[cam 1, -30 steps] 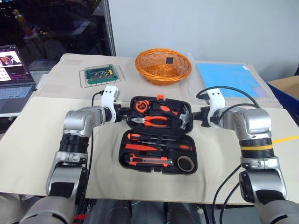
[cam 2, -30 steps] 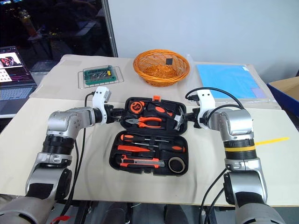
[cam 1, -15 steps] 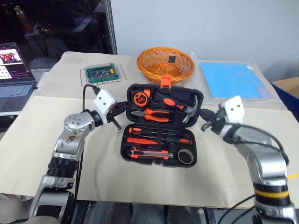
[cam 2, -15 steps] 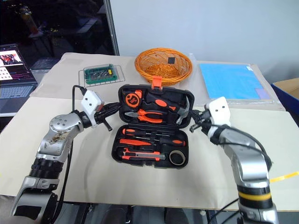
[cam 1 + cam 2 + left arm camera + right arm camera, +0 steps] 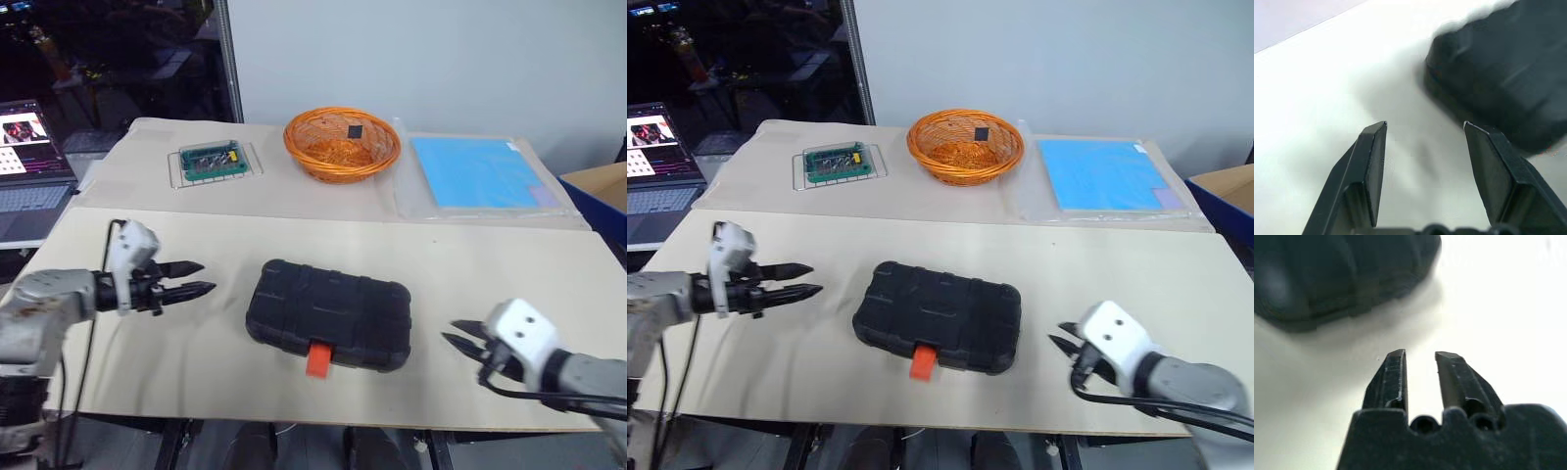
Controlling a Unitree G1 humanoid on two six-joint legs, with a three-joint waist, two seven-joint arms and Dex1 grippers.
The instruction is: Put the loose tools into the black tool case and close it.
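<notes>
The black tool case lies shut in the middle of the table, its orange latch hanging at the near edge. The loose tools are out of view. My left gripper hovers to the left of the case, pointing toward it, a short gap away. Its jaws stand about half open and empty, and the left wrist view shows the left gripper with the case beyond it. My right gripper is near the table's front right, apart from the case. The right wrist view shows the right gripper with a narrow gap and nothing between its fingers.
An orange wicker basket stands at the back centre. A green board in a clear tray is to its left, and a blue sheet to its right. A laptop sits off the table's left, a cardboard box off its right.
The case's lid has come down and the case is now shut. Both arms pulled back and outward from the case's sides. Both grippers have opened, the left one wider.
</notes>
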